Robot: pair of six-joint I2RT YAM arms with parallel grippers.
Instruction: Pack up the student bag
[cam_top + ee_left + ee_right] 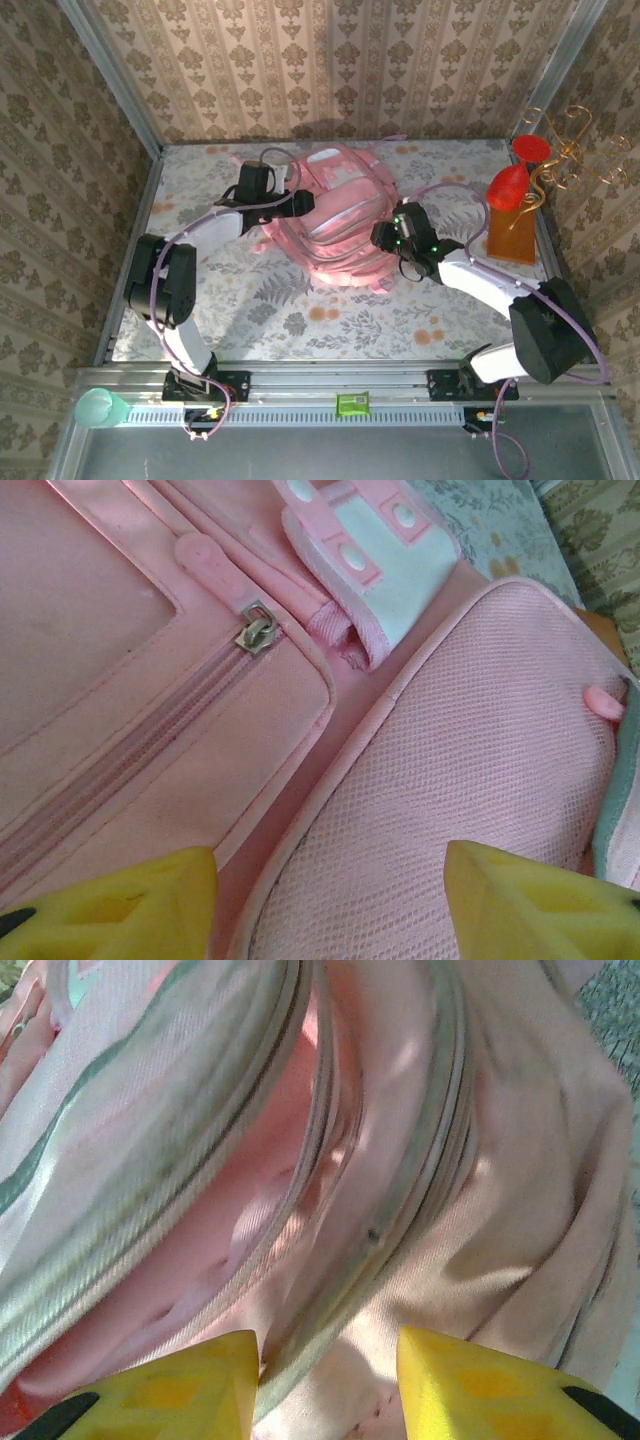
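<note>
The student bag [335, 215], soft pink fabric, lies mid-table on the floral cloth [250, 300]; a metal zip pull [256, 630] heads a flat pocket beside a rounded mesh pocket [470, 750]; the left gripper [328, 870], yellow jaws spread wide, hangs over both; the right gripper [325, 1350], jaws apart, faces curved piped seams [430, 1160], blurred.

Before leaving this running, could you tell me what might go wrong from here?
The right gripper straddles a fold of the student bag, so it may pinch fabric rather than a zip. The left gripper hangs open over the mesh pocket, off the zipper pull, and could snag it. Tugging the bag might swing the right arm toward the red glasses.
</note>
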